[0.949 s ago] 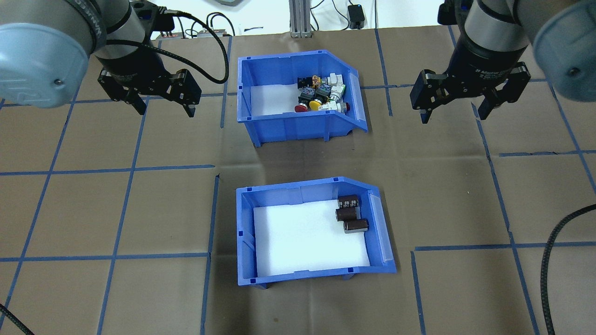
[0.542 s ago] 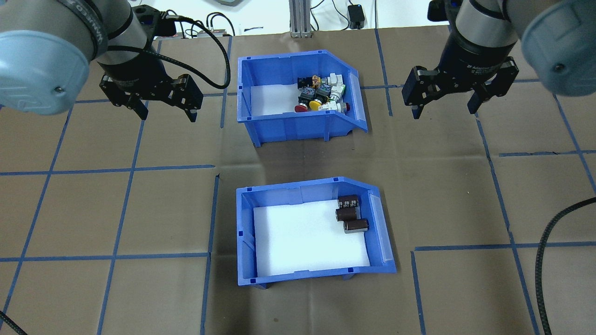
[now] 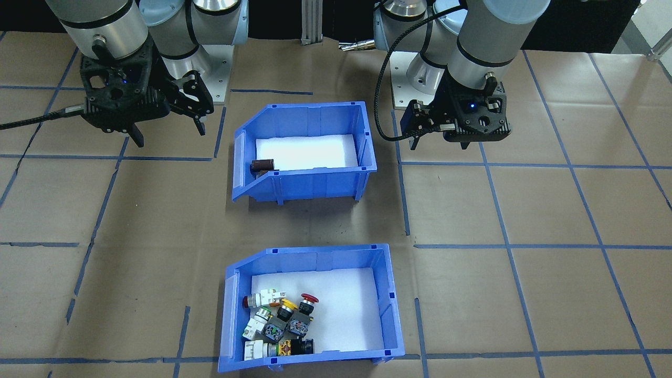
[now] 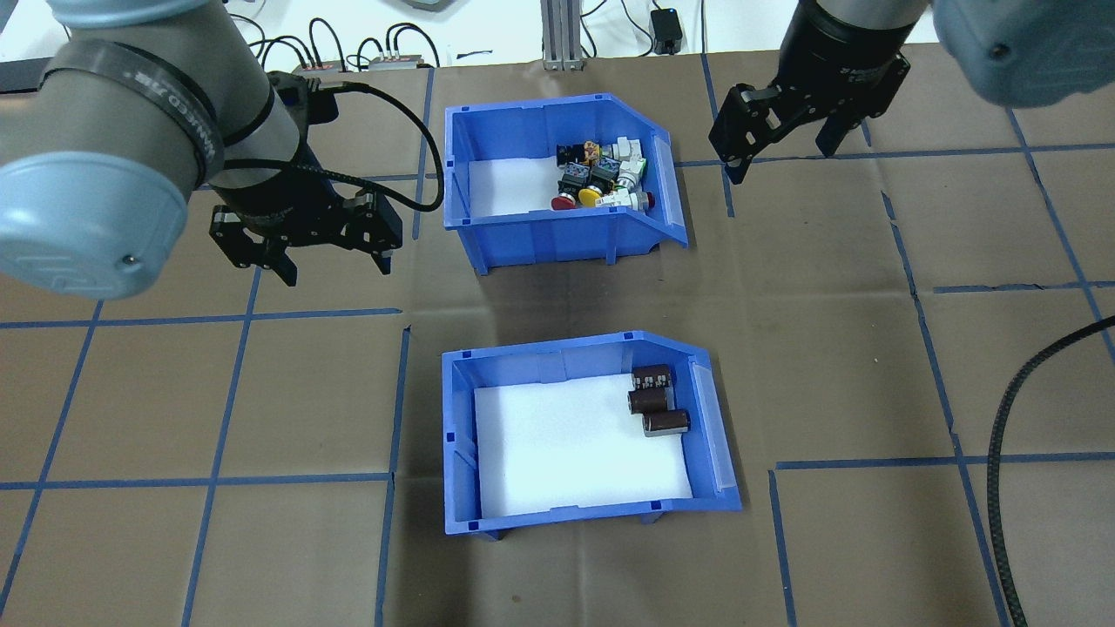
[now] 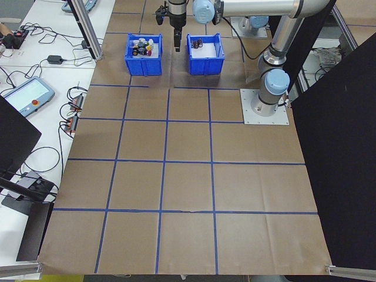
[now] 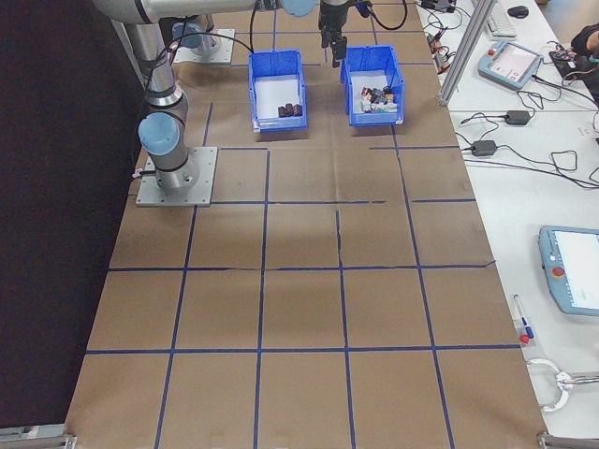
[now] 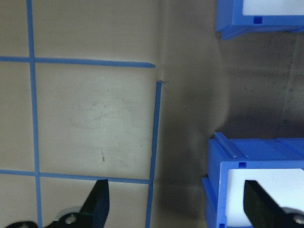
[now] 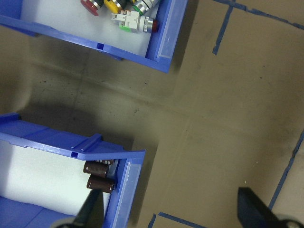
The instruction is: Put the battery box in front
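Brown taped surface [image 4: 871, 348] lies wide on both sides. Battery box [image 4: 459, 435] sits near, the switch bin [image 4: 540, 231] far, a bare strip between them. Left claw [image 4: 335, 266] hovers left of that strip, spread wide, empty. Right claw [image 4: 780, 161] hangs off the switch bin's right, parted, empty.

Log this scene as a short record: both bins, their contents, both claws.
battery box: blue bin nearer the robot, white foam liner
its contents: three dark brown cells at the sloped end
switch bin: blue bin farther from the robot, holds push-button switches
left claw: open, empty, above the table
right claw: open, empty, above the table
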`<state>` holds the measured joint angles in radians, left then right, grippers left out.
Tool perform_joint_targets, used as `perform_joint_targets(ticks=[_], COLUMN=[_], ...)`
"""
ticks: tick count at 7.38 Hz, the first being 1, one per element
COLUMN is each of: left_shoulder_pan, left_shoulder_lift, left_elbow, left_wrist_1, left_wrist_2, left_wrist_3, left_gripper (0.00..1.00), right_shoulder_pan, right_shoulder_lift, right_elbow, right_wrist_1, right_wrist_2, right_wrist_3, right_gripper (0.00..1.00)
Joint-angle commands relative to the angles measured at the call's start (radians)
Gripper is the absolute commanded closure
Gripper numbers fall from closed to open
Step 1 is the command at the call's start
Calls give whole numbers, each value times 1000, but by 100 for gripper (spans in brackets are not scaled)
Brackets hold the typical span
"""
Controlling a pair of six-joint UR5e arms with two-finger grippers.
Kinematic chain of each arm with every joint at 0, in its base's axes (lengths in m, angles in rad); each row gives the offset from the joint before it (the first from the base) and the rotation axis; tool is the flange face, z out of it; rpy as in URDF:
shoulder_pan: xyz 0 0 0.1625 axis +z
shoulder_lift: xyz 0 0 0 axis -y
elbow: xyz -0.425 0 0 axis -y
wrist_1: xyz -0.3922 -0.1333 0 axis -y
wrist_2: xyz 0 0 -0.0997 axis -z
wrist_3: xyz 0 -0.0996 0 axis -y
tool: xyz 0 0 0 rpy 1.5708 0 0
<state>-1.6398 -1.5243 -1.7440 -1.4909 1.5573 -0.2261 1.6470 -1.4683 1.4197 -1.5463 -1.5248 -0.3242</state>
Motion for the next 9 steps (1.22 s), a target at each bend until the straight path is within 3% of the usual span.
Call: perform_joint_targets(ticks=[1,3,6,9], left_shoulder_pan=[-88,-187,-319,-497], left_shoulder_lift=[53,93,118,112], left_elbow=[-93,-178,-262,-388], left_wrist_1=[3,4,41,277], left_wrist_2=[-17,-19,-22,-31], left_wrist_3=[-317,-724,-1275,-1715], left_gripper=[1,1,1,1], right_shoulder_pan=[60,141,264,370], right_shoulder_lift=[81,161,314,440], right_elbow=[-80,-132,-296,-413], right_wrist_1=[-6,-34,-52,-54], right_wrist_2=[-6,-46,-64,-78], right_wrist_3=[-222,-339,-562,-663], right_gripper=[0,0,0,0])
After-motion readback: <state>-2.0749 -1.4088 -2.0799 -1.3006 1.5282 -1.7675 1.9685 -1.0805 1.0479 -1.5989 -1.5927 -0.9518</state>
